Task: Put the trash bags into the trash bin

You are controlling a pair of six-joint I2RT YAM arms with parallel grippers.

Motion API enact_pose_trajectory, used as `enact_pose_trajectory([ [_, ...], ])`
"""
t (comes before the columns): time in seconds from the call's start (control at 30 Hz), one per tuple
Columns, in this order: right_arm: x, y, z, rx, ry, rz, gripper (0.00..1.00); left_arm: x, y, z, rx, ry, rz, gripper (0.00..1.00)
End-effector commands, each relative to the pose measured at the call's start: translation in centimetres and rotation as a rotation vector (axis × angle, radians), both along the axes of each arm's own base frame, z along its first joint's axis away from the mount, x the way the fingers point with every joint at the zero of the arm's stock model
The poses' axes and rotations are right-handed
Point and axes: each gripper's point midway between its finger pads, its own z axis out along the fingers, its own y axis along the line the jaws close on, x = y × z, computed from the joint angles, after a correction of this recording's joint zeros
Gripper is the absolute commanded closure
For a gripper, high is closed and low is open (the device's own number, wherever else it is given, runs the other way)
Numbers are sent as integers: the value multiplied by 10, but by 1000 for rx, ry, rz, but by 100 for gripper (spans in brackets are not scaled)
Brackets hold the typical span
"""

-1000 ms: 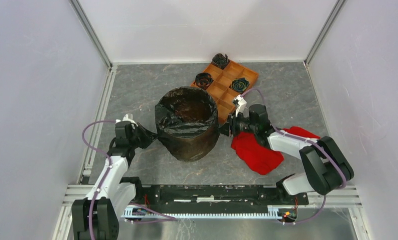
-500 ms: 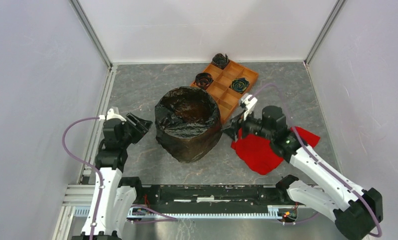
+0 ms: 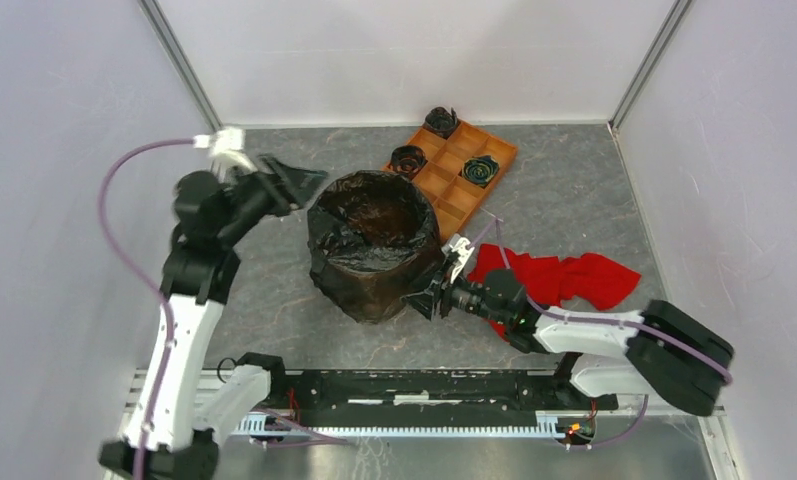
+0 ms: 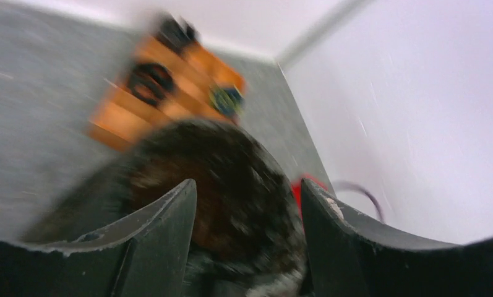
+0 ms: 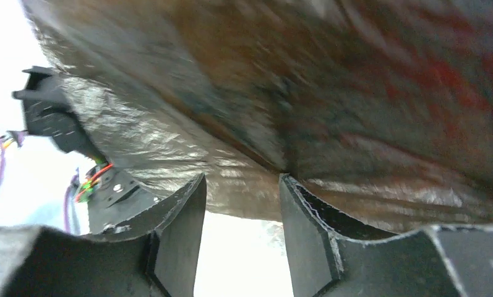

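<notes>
Left gripper: jaws apart and holding nothing, up in the air just beside the far-left rim of the sack. Half a second ago it was low near the table at the sack's left side.
Right gripper: jaws apart with nothing between them, low against the near-right foot of the sack. Its wrist view shows crinkled film right past the fingertips. Half a second ago it was higher, on the side toward the tray.
Trash bag: large glossy black sack at the table's middle, mouth open upward, in the same place as before.
Trash bin: inside the sack, seen only as a brownish tint through the film.
Black wads: three, each in its own compartment of the tray.
Tray: flat, orange, just behind and to the right of the sack.
Red cloth: right of the sack, partly hidden behind the right arm, where it lay earlier.
Table: grey, marbled.
</notes>
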Motion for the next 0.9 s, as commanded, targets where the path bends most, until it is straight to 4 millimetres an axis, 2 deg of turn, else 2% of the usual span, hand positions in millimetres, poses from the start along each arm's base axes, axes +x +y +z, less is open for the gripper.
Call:
enact_pose_trajectory([
  [0.0, 32, 6, 24, 159, -74, -135, 49, -19, -82, -24, 176, 38, -271, 32],
  [0.07, 32, 7, 7, 131, -46, -133, 56, -22, -102, -43, 224, 81, -275, 34],
  [0.13, 32, 1, -9, 97, -16, -152, 59, -17, -106, -66, 270, 113, -244, 38],
  [0.3, 26, -26, -41, -35, 23, -208, 59, 10, -76, -113, 455, 165, -50, 50],
  [0.4, 27, -46, -53, -144, 12, -256, 55, 21, -83, -145, 554, 229, -92, 52],
  [0.5, 32, -68, -55, -238, -22, -327, 51, 27, -101, -172, 570, 279, -164, 52],
  [0.63, 38, -91, -43, -296, -92, -397, 48, 34, -113, -214, 620, 367, -206, 49],
  [0.73, 40, -101, -35, -318, -124, -428, 46, 29, -135, -228, 595, 401, -291, 45],
  [0.87, 40, -106, -37, -334, -131, -440, 45, 15, -173, -217, 465, 359, -391, 37],
])
